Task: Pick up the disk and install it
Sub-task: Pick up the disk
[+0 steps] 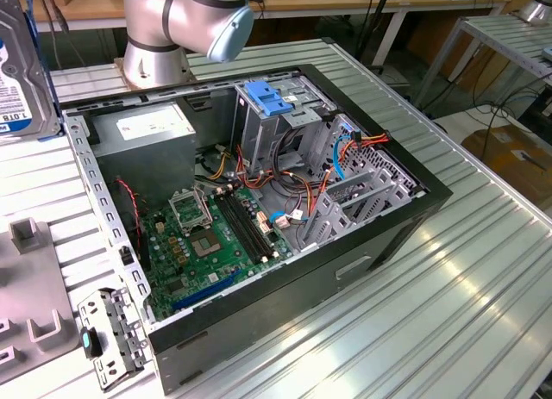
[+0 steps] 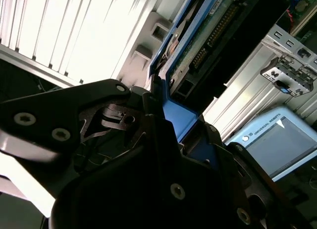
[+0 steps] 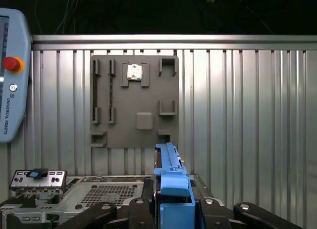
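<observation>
The disk (image 1: 17, 71), silver with a white-and-blue label, hangs upright in the air at the exterior view's far left, above the table and apart from the open computer case (image 1: 414, 201). In the first wrist view its blue carrier rail (image 3: 171, 184) stands edge-on between the black fingers of my gripper (image 3: 171, 211), which is shut on it. The second wrist view looks along the disk's underside (image 2: 208, 36), with the gripper (image 2: 163, 115) clamped on its blue rail. The metal drive cage with the blue latch (image 1: 269, 102) stands at the back of the case.
A grey power-supply box (image 1: 147, 127) and the green motherboard (image 1: 216, 235) sit inside the case. A grey fixture plate (image 3: 133, 100) lies on the ribbed table below the disk. Nearby are a metal bracket (image 1: 108, 334) and a teach pendant (image 3: 12, 75). The arm's base (image 1: 155, 46) stands behind the case.
</observation>
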Action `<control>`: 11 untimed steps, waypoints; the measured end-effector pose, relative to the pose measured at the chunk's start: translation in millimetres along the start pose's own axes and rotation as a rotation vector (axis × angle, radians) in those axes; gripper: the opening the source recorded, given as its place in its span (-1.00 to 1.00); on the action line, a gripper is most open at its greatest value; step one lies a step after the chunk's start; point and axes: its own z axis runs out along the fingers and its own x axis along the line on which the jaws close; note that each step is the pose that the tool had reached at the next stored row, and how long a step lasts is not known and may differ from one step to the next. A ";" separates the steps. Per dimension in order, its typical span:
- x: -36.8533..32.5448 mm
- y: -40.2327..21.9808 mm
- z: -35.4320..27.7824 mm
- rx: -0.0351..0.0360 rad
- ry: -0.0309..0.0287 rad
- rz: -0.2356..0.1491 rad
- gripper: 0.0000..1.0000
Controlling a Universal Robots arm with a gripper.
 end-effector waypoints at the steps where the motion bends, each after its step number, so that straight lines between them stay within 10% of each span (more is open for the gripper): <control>1: 0.0 -5.3 0.1 0.0000 0.0000 0.000 -0.26; 11: -0.5 -39.7 0.8 0.0000 0.0000 0.000 -0.26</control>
